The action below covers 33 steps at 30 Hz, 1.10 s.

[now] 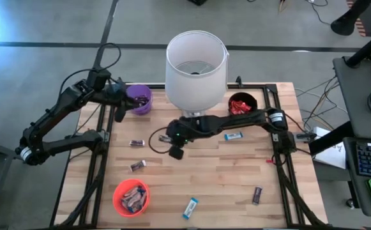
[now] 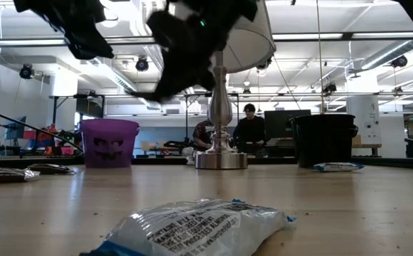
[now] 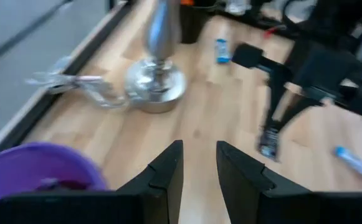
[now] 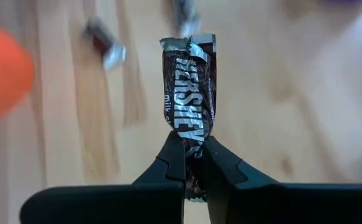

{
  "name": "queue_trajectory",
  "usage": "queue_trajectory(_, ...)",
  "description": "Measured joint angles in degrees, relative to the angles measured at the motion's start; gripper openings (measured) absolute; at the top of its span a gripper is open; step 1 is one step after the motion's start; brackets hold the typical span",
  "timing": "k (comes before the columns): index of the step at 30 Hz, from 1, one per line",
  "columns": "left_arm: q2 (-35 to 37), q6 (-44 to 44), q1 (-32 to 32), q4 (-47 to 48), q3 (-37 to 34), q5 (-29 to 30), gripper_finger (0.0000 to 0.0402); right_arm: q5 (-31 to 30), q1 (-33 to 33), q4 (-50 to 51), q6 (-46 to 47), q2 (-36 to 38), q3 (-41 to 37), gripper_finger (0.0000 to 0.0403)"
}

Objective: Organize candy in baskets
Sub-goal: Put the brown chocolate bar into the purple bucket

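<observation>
nearest in the low view, a blue-and-white candy (image 2: 192,226) lying flat on the wooden table (image 1: 223,172), at the front edge in the high view between the orange basket (image 1: 131,196) and a dark candy (image 1: 257,194) off to the right. inside the orange basket, several wrapped pieces. farther in, two small dark candies (image 1: 137,165) left of centre, apart from each other.

at the middle of the table, the right gripper (image 4: 192,167), reaching in from the right side, pinched tight on the lower end of a dark brown bar (image 4: 190,93) with silver lettering, the wrapper standing straight out beyond the fingertips (image 4: 171,158) and clear of the wood. just beside the arm, another blue-and-white piece (image 1: 234,136) flat on the boards.

behind that, the lamp base (image 2: 221,158) under the white lampshade (image 1: 196,69), the black basket (image 1: 242,103) to its right with red wrappers inside, the purple basket (image 1: 140,99) to its left with something dark in it.

at the back left, the left gripper (image 3: 198,163) hanging beside the purple basket, jaws a narrow gap apart, nothing between them.

far beyond the table, a person (image 2: 249,129) seated in the room.
</observation>
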<state>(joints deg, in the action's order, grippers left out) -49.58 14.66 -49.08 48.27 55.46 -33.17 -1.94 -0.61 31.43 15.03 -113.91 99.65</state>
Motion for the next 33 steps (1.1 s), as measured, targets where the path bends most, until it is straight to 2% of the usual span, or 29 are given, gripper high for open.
queue_trajectory(4,0.0,-0.27,0.02,0.92,0.0,-5.34,0.0078,-5.04,-0.66,-0.24,0.0,-0.09,6.14,0.0013)
queue_trajectory(7,0.13,-1.86,0.0,1.49,0.04,-6.56,0.0087,-5.92,-0.6,-0.47,0.0,-0.09,10.34,0.0013)
queue_trajectory(11,0.31,-2.08,0.02,3.21,1.6,-7.38,0.0111,-11.33,-0.46,-0.01,-0.85,-0.22,13.89,0.0013)
queue_trajectory(13,0.31,-2.12,0.0,3.21,2.06,-9.27,0.0124,-11.75,-0.09,-0.47,-1.41,-0.22,15.09,0.0013)
queue_trajectory(18,0.15,-2.29,0.03,3.26,2.45,-22.92,0.0148,-11.63,0.52,-1.2,-1.03,-0.62,16.32,0.0013)
queue_trajectory(33,0.17,-2.73,0.01,3.27,2.51,-21.39,0.015,-9.54,-1.85,-2.97,0.9,-0.66,15.35,0.0013)
